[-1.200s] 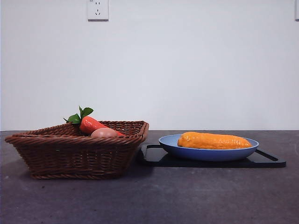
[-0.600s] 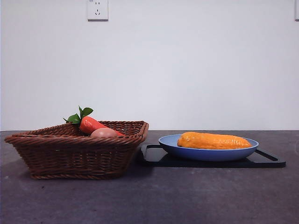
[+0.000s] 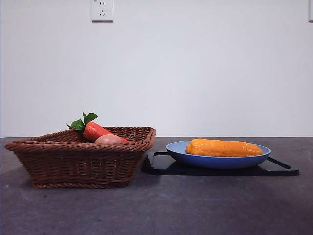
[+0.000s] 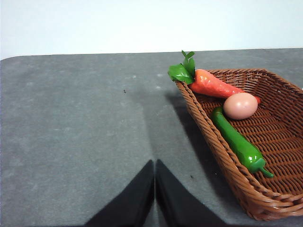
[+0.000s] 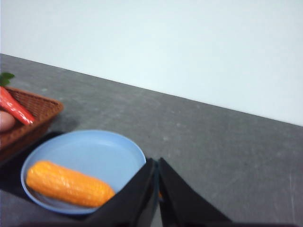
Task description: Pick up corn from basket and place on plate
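Observation:
The yellow-orange corn (image 3: 224, 147) lies lengthwise on the light-blue plate (image 3: 217, 160), which rests on a flat black tray (image 3: 274, 169). In the right wrist view the corn (image 5: 69, 184) lies on the plate (image 5: 94, 153), and my right gripper (image 5: 156, 163) is shut and empty beside the plate's rim. The brown wicker basket (image 3: 78, 159) stands to the left of the plate. My left gripper (image 4: 155, 164) is shut and empty over bare table, off to the side of the basket (image 4: 222, 163). Neither arm shows in the front view.
In the basket lie a red-orange carrot (image 4: 218, 85) with green leaves, a pinkish-tan egg-shaped item (image 4: 240, 105) and a green pepper (image 4: 236, 142). A white wall with an outlet (image 3: 102, 10) stands behind the grey table.

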### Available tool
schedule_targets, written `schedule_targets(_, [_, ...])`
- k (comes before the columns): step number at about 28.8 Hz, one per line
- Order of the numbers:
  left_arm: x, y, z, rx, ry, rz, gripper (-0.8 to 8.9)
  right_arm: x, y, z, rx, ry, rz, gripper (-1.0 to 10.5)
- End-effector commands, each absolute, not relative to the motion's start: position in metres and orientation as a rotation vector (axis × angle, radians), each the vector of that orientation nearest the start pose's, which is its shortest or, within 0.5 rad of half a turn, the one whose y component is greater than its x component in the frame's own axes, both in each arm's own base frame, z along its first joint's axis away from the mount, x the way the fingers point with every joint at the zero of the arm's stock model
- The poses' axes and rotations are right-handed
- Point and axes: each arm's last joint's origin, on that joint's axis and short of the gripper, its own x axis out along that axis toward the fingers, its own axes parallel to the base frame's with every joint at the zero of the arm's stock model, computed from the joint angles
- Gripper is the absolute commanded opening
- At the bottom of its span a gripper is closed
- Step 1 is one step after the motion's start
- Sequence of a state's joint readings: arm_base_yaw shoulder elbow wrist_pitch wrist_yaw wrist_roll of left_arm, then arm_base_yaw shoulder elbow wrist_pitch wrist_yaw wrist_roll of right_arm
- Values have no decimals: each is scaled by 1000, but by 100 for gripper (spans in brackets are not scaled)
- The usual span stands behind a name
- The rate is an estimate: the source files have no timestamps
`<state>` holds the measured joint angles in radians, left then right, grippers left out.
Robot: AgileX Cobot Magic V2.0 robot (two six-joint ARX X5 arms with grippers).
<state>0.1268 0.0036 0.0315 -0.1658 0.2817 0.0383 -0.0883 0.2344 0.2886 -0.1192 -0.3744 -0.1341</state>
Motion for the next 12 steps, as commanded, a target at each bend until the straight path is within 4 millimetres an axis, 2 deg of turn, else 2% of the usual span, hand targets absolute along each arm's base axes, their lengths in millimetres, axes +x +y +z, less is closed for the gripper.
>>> schedule_targets(1, [95, 4, 148, 1, 171, -153, 4, 98, 1, 220, -126, 34, 248, 2])
schedule_targets(12, [95, 4, 148, 1, 171, -153, 4, 95, -2, 182, -124, 54, 144, 2])
